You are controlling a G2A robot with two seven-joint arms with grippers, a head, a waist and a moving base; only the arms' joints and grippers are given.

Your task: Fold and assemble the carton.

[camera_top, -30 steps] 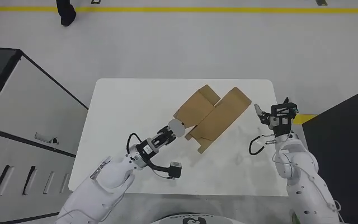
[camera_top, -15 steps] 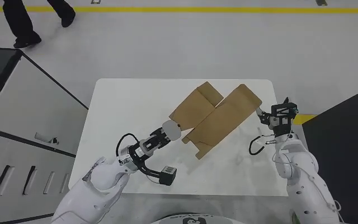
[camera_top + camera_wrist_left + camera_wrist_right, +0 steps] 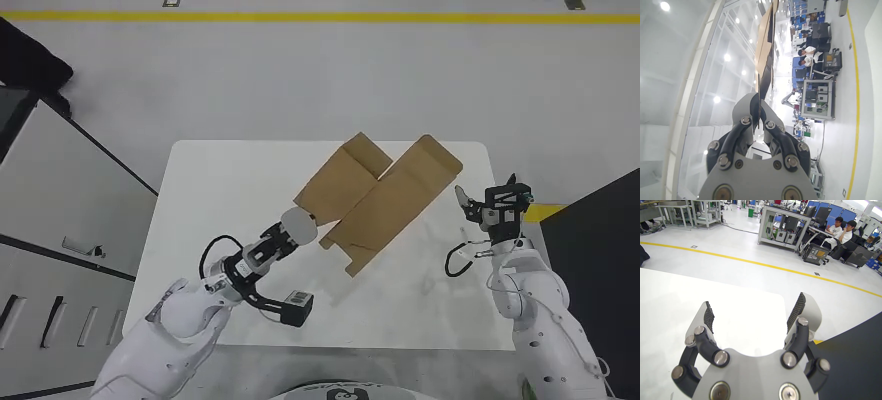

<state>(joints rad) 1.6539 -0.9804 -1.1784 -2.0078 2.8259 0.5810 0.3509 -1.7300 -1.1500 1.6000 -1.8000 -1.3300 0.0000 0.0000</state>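
A flat brown cardboard carton is held up off the white table, tilted, with its flaps spread toward the far right corner. My left gripper is shut on the carton's near left edge; in the left wrist view the carton stands edge-on, pinched in that gripper. My right gripper is at the table's right edge, just right of the carton's far flap and apart from it. In the right wrist view that gripper is open with nothing between its fingers.
A grey cabinet stands close to the table's left side. A dark surface lies beyond the table's right edge. A yellow floor line runs behind the table.
The left gripper has lifted and pulled the carton back toward the left. The carton's far flap swung toward the right gripper, then away again. The right arm stayed put.
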